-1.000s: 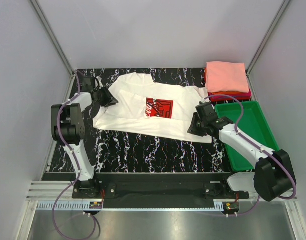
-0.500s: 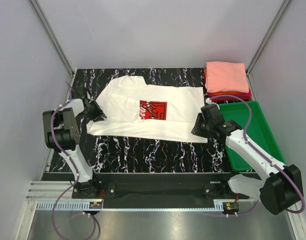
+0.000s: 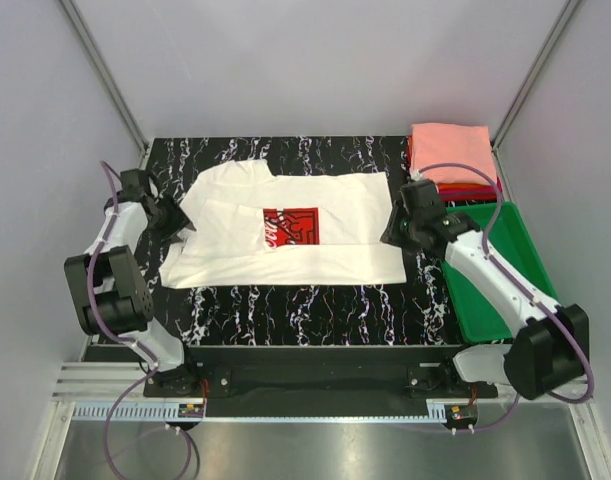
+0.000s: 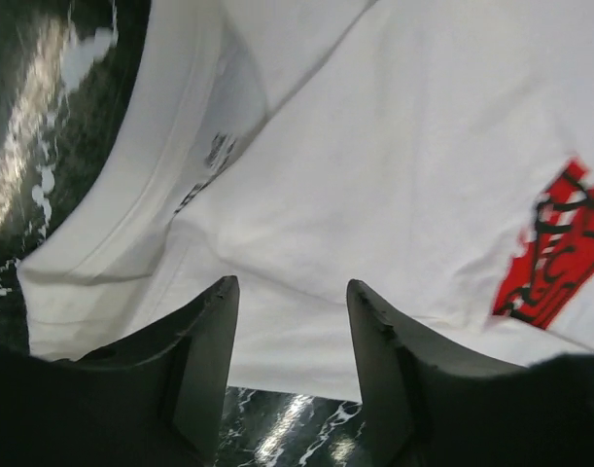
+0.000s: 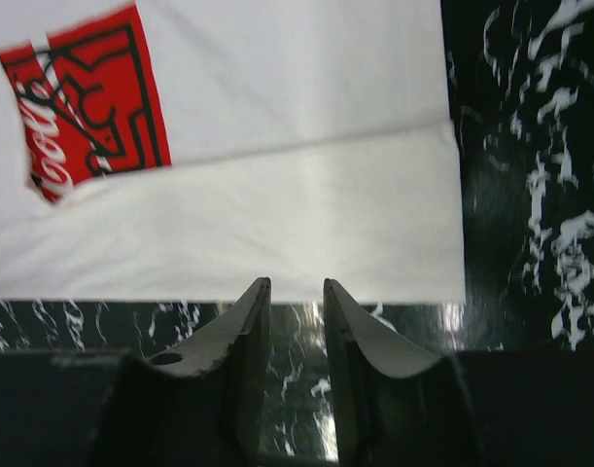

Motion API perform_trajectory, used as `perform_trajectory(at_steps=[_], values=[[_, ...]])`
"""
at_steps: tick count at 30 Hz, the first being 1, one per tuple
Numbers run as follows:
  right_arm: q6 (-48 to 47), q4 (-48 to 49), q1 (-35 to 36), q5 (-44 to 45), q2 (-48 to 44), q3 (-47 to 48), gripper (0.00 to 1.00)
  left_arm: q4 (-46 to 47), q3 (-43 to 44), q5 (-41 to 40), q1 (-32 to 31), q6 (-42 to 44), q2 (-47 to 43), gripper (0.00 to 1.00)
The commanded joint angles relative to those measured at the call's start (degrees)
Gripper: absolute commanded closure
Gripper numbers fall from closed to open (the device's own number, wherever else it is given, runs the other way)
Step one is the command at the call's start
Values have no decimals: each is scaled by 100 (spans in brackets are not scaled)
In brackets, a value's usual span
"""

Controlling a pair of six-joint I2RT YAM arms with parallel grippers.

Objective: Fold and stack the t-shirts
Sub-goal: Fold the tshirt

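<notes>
Top external view: the white t-shirt (image 3: 335, 205) with the red print (image 3: 290, 225) lies spread on the black marbled table (image 3: 315, 300), between my two pincers. My left pincer (image 4: 289, 292) is at the sleeve side, fingers well apart, holding nothing. My right pincer (image 5: 295, 287) sits just off the hem, fingers a narrow gap apart, gripping nothing. The folded shirts (image 3: 450, 158) are stacked at the far right corner, beyond the green tray (image 3: 525, 245)

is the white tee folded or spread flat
Partly folded: the tee lies flat, one long side doubled over in a band beside the print.
</notes>
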Motion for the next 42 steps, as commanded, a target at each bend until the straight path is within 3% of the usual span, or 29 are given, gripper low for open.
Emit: perform_trajectory(at_steps=[1,8,12,15,16,20,26,42], values=[[-526,388,-623,-331,877,1106,64,322,1088,317,18,312,-195,45],[-1309,363,-1030,-738,3205,3523,60,454,2863,844,105,94,1782,42],[-1537,-58,-1179,-448,4644,5263,57,560,4486,958,88,233,3046,41],[-1556,-409,-1355,-430,5541,6274,56,569,5594,1582,88,321,3934,42],[-1555,-480,-1399,-439,5763,6529,55,525,5808,1635,97,330,4103,47],[-1810,-902,-1487,-386,6792,7994,54,718,6091,1320,27,462,4386,44],[-1836,-1114,-1742,-542,7768,8797,55,1149,6056,1836,0,374,4904,39],[-2092,-1061,-2023,-2037,8209,8825,56,1650,6153,1917,-114,383,5336,37]])
